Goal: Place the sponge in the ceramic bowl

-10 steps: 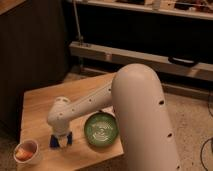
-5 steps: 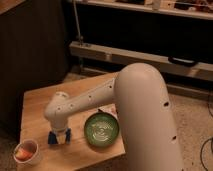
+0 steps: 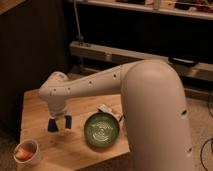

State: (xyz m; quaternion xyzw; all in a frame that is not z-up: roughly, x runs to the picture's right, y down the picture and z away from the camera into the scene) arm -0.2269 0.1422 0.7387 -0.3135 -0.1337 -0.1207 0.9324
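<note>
We saw a robot's thick white arm filling the right half of the frame and stretching leftward over a small wooden table in the lower left. The arm narrowed toward a rounded wrist at the left, and below that wrist the gripper pointed straight down, over the left-centre part of the tabletop.

A small dark-blue sponge showed at the gripper's lower tip, on its left side in the frame. We could not tell how far open the gripper was. We also could not tell whether it had hold of the sponge or the sponge simply sat against it.

Just to the right of the gripper, near the table's front right corner, stood the ceramic bowl. It was round, glossy and green, with pale rings inside and a dark rim. The sponge was outside the bowl, to its left and apart from it.

A small pale packet lay on the table at the bowl's upper right edge, close beside it. At the table's front left corner, in the bottom left of the frame, sat a white cup with something orange inside.

Behind the table the room was dark. A long grey metal rail ran across the upper middle of the frame, and speckled floor showed at the far right.
</note>
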